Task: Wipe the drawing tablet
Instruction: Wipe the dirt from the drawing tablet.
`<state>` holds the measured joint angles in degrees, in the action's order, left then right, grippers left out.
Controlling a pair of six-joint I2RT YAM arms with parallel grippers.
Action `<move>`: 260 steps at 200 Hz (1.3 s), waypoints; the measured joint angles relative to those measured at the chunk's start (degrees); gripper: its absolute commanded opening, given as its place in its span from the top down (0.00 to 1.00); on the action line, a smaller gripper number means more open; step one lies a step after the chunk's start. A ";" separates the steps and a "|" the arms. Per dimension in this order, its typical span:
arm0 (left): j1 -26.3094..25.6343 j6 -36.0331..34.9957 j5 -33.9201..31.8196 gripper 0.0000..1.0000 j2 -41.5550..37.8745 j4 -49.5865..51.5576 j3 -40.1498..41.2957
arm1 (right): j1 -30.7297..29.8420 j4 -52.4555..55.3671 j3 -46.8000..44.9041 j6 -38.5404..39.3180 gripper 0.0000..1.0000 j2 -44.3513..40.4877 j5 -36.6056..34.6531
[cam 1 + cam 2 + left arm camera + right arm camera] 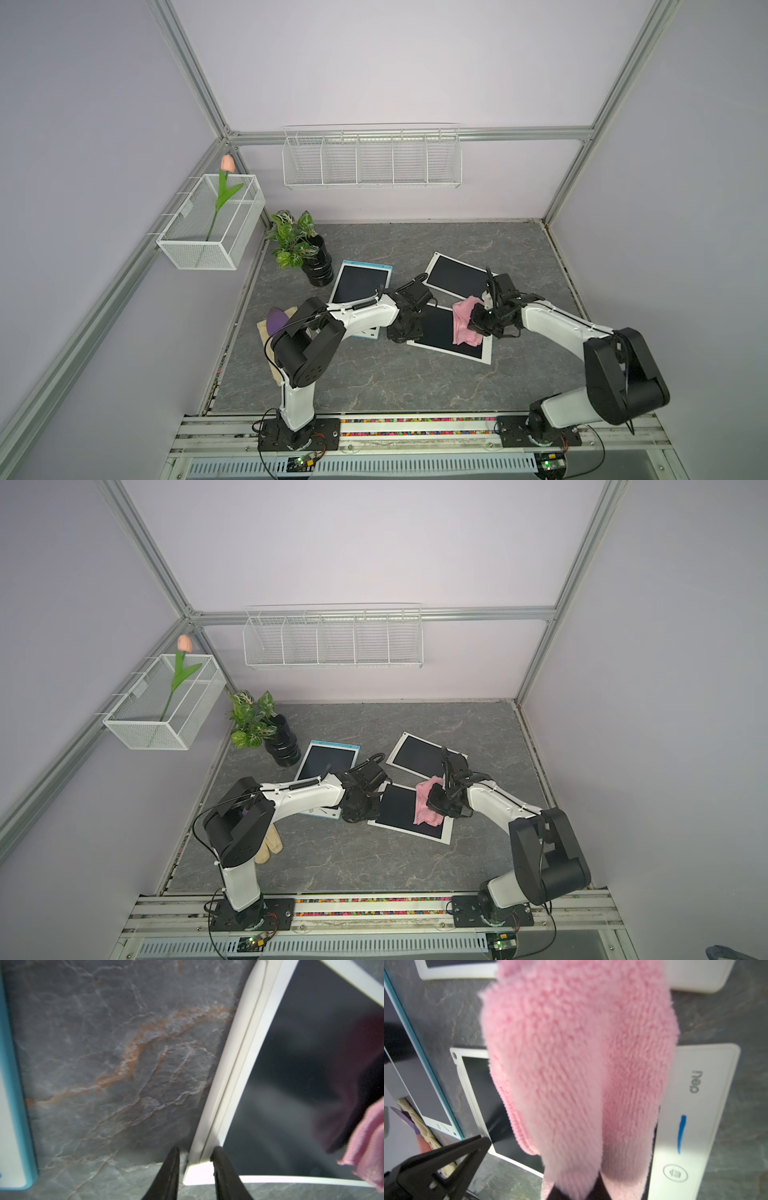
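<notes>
Target = white-framed drawing tablet [440, 338], flat in the middle of the table [374, 382]. Its long axis runs across from the left arm [357, 316] side to the right arm [557, 328] side, button strip [691, 1115] at the right-arm end. Right end effector [473, 323] is clamped on the pink cloth [464, 324] and sits straight over that button-strip end. The cloth hangs onto the screen; lowest folds look to touch it, can't confirm. So the uncovered screen lies away from the right end effector along the long axis, toward the left arm — right arm is the one to stroke. Left end effector [196, 1153] is at the tablet's opposite near corner, fingers [226, 1174] narrowly apart astride the white rim; pinching or just pinning, can't tell. My read: it's the only thing in the stroke path, so stop short of that corner. Second white tablet [455, 274] lies just past the tablet's far edge. Blue-framed tablet [359, 282] sits just off its left-arm end, partly under the left arm. Potted plant [301, 249] and beige fabric item [268, 845] are well clear on that side.
</notes>
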<state>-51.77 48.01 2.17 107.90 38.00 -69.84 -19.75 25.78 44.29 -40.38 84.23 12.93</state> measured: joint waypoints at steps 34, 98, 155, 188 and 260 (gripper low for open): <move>0.00 -0.02 0.02 0.69 0.02 0.00 -0.02 | -9.22 -0.20 4.85 -1.03 0.93 5.53 -0.15; 0.00 -0.02 0.04 0.69 0.02 -0.02 -0.02 | -14.69 -9.66 18.16 -7.89 0.93 19.76 3.69; 0.00 -0.02 0.04 0.69 0.02 -0.07 0.00 | -10.43 -11.72 13.57 -8.72 0.93 18.58 4.52; 0.00 0.00 0.04 0.69 0.00 -0.04 0.00 | -3.52 -8.04 7.34 -6.49 0.93 10.47 2.75; 0.42 -0.98 -1.84 0.65 1.81 6.36 -7.26 | -4.09 -0.55 6.14 0.22 0.93 3.78 0.15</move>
<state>-51.35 47.03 0.34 109.71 44.36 -77.10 -23.83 25.23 50.43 -40.16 88.01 13.08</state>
